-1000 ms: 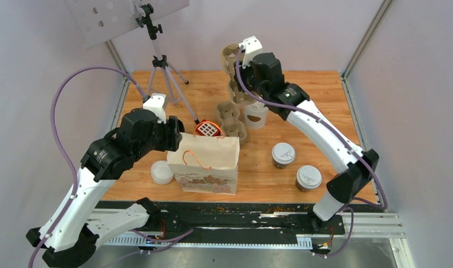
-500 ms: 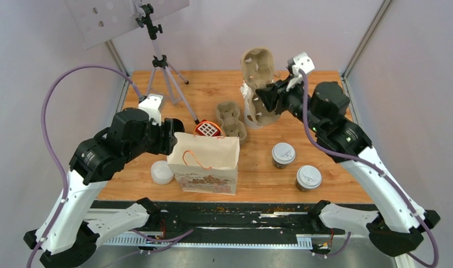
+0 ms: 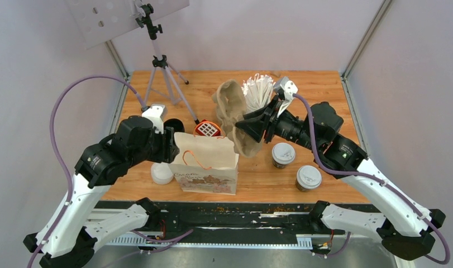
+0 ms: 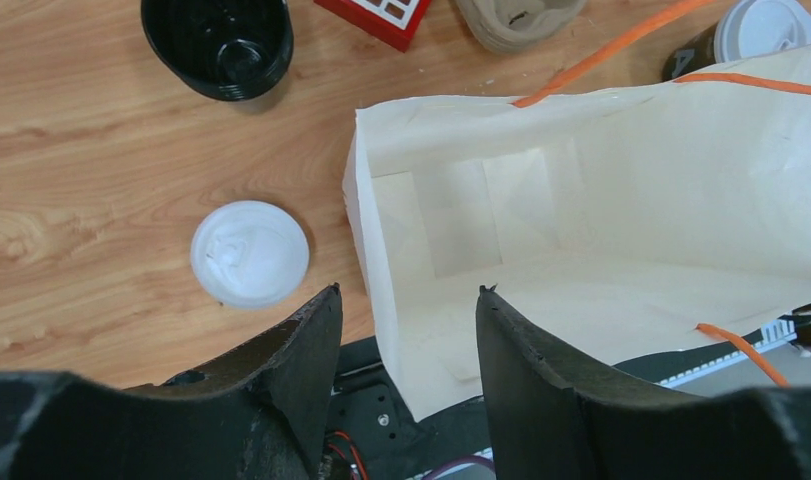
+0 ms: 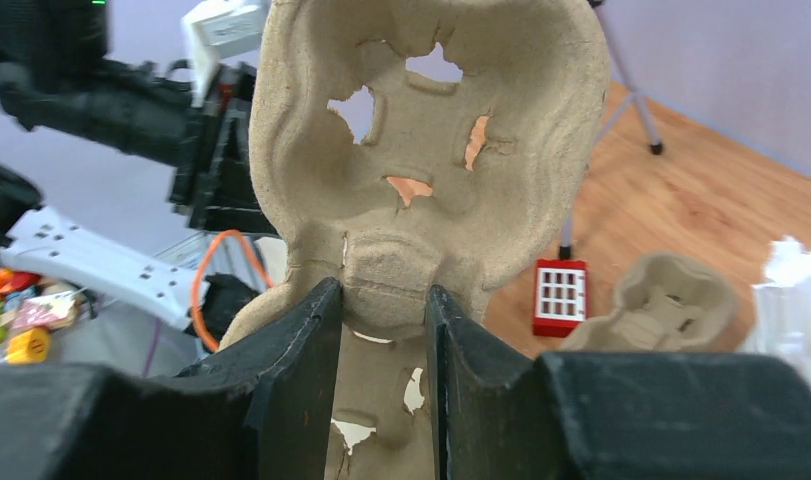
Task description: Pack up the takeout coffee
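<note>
On the far left of the desk [image 3: 324,100], a tripod [image 3: 160,61] stands at the back edge. The left fingers [image 3: 171,142] hover at the left end of a paper bag [image 3: 204,164]. In the left wrist view these fingers [image 4: 303,345] are apart, and the near left corner of the open bag [image 4: 581,220] lies below the gap between them. They do not seem to touch it. A white lid [image 3: 161,172] lies flat on the desk just beside the bag, at its left. A black cup [image 4: 218,45] stands behind the lid, its mouth open upward. A red object [image 3: 208,129] with white squares lies just behind the bag.

The bag stands upright with its mouth open and its orange handles [image 4: 601,45] hanging over the rim.

To the right of the bag, the right fingers [image 3: 247,124] are clamped on a beige pulp tray [image 3: 232,114]. They hold it tilted in the air above the right rear part of the bag. The right wrist view shows one finger on each side of the narrow middle of the tray [image 5: 421,150]. A second pulp tray [image 5: 671,300] lies on the desk behind. A white cup of paper-wrapped sticks [image 3: 257,92] stands further back.

The two coffee cups [image 3: 283,154] [image 3: 308,177] stand upright on the desk right of the bag, outside it. Their white lids are on. They are near each other but apart, under the right arm.
</note>
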### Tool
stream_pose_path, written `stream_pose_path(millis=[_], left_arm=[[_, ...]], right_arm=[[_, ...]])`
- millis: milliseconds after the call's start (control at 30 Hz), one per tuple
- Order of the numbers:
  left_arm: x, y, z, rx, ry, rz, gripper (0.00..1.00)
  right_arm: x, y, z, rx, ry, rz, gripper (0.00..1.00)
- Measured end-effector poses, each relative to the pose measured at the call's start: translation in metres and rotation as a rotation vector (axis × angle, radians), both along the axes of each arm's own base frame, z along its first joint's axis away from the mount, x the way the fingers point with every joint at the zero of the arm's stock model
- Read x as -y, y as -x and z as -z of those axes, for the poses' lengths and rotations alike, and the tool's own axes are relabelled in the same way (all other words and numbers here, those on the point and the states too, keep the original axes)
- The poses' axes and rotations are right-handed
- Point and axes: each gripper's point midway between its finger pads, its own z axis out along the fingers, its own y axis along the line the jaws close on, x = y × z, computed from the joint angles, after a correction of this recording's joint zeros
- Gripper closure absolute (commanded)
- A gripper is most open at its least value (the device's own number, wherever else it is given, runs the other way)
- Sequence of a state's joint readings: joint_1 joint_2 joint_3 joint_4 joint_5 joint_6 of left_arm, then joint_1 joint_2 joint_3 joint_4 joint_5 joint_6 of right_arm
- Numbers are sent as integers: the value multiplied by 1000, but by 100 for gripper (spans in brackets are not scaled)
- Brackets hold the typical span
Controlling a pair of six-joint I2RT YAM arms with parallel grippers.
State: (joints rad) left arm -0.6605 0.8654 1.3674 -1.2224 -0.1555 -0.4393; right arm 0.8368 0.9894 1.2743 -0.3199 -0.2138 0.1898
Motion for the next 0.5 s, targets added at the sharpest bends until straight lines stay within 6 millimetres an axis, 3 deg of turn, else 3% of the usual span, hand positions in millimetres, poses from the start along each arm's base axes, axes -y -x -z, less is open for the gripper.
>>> stream_pose_path(millis=[267, 400, 500], left_arm=[[7, 1, 13, -13, 66, -25, 46], [8, 3, 9, 9, 117, -36, 48], [9, 5, 3, 29, 155, -37, 51]], right_arm=[[-22, 34, -17, 18, -65, -133, 75], [-32, 38, -20, 43, -87, -165, 75], [-45, 36, -11, 51, -76, -190, 75]])
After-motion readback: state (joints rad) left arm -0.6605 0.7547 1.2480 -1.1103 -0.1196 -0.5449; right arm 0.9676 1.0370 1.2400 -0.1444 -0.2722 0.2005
